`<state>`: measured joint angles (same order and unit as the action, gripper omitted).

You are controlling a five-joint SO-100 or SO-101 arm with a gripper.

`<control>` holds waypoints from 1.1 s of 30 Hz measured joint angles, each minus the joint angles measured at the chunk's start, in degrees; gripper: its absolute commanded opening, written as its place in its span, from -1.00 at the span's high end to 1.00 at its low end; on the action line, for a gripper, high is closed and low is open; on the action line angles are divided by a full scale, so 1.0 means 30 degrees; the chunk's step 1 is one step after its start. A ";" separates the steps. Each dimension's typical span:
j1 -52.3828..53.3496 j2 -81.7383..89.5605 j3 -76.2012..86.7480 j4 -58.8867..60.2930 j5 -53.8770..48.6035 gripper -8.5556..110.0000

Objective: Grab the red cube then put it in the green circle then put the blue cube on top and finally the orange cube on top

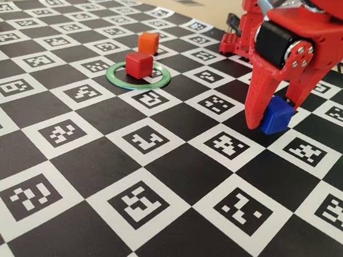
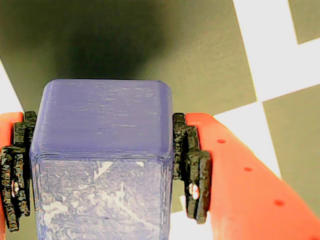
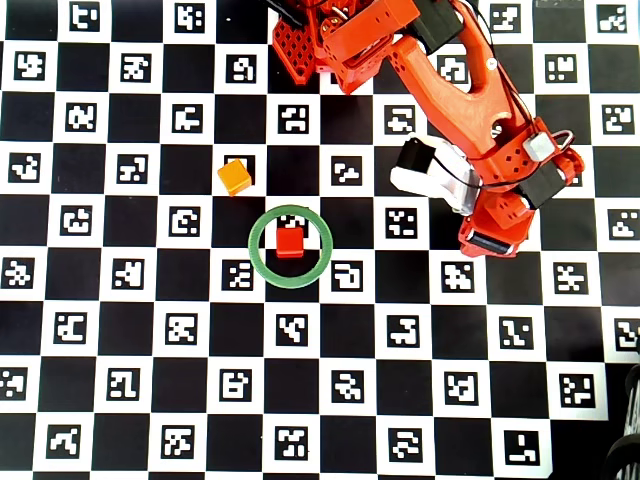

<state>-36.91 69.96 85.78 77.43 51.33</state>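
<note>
Red plastic jaws with black ridged pads [image 2: 192,165] press both sides of the blue cube [image 2: 102,165], so the gripper [image 1: 271,119] holds it firmly in the wrist view. In the fixed view the cube sits at board level, on or just above the checkerboard mat [image 1: 155,158], toward its right edge. The step in hand appears to be the second one: taking the blue cube to the stack. The next move likely calls for a lift, a sweep left in the fixed view, and a careful centred lowering. The green circle [image 3: 262,265] lies near the mat's middle and holds the red cube [image 3: 290,241], inside the ring and near its centre. The orange cube [image 3: 234,177] waits outside, just beyond the ring toward the mat's far edge.
</note>
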 measured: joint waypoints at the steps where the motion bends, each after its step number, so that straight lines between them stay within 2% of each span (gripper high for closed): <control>1: 0.0117 0.0000 -0.0322 0.0527 -0.0586 0.63; 7: 0.1758 0.1230 -0.2520 0.3955 -0.4570 0.64; 13: 0.5215 0.3135 -0.4365 0.6855 -0.9463 0.64; 23: 1.2451 0.5684 -0.4658 0.7236 -1.8486 0.65; 28: 1.4707 0.6123 -0.4160 0.7236 -2.1240 0.65; 33: 1.5762 0.6357 -0.3545 0.7236 -2.2588 0.65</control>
<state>10.37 89.03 75.15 99.14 -16.44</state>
